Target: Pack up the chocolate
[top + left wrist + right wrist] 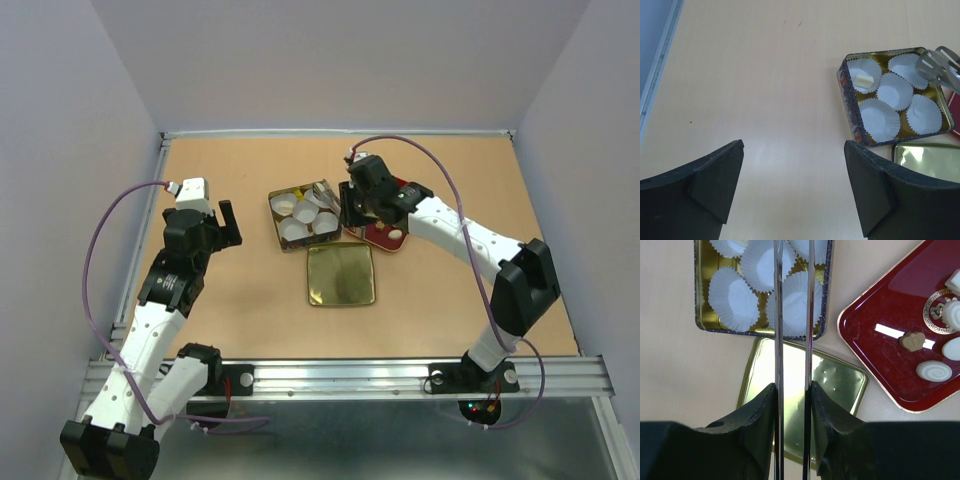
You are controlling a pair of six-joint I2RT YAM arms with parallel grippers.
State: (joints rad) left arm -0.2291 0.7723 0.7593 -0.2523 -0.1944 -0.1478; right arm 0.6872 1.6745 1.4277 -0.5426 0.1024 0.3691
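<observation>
Several chocolates lie on a red tray [880, 305], among them a tan heart [912, 341] and a white spiral piece [934, 371]. One cream chocolate [864, 80] sits in a paper cup inside the patterned tin [849, 102]. My right gripper [792, 387] is shut on metal tongs [778, 315], whose two arms reach out over the tin's paper cups. The tongs' tips [936, 65] hover over the tin's far right corner with nothing visible between them. My left gripper [792, 170] is open over bare table left of the tin, holding nothing.
The tin's gold lid [340, 275] lies flat just in front of the tin [272, 215], with the red tray [385, 238] to the right. Several white paper cups [895, 90] fill the tin. Walls enclose the table on the left, right and far side.
</observation>
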